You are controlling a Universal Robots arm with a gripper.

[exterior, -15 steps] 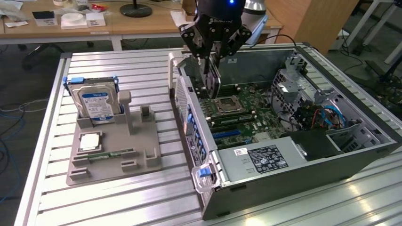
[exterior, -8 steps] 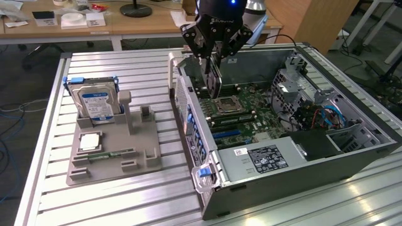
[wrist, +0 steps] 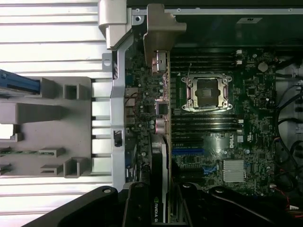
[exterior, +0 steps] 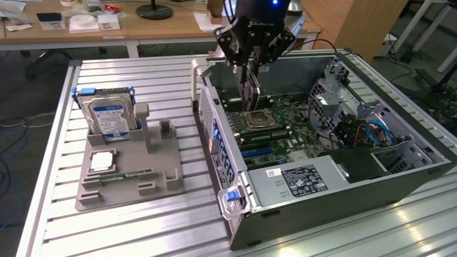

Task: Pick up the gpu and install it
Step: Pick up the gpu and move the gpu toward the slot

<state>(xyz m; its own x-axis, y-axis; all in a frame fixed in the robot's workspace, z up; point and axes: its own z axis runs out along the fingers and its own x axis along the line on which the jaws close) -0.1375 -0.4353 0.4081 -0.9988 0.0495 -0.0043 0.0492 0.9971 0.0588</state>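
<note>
A black robot gripper [exterior: 251, 60], its jaws clamped on the top of the thin, dark gpu [exterior: 250, 90] bearing an NVIDIA label, holds it edge-down by the rear wall of the open dark-grey computer case [exterior: 335, 209]; inside the case lies the green motherboard [exterior: 286, 126]. Installation looks to be in hand, with the card apparently unseated; the next move likely calls for squaring its lower edge to a slot in the case.

The arm [exterior: 260, 6] is standing vertical, wrist pointing straight down. The gripper [exterior: 251, 64] is hanging at its end, its black jaws narrowly parted and pinching the top edge of the gpu [exterior: 250, 92] from both sides, holding the card on edge below them.
</note>
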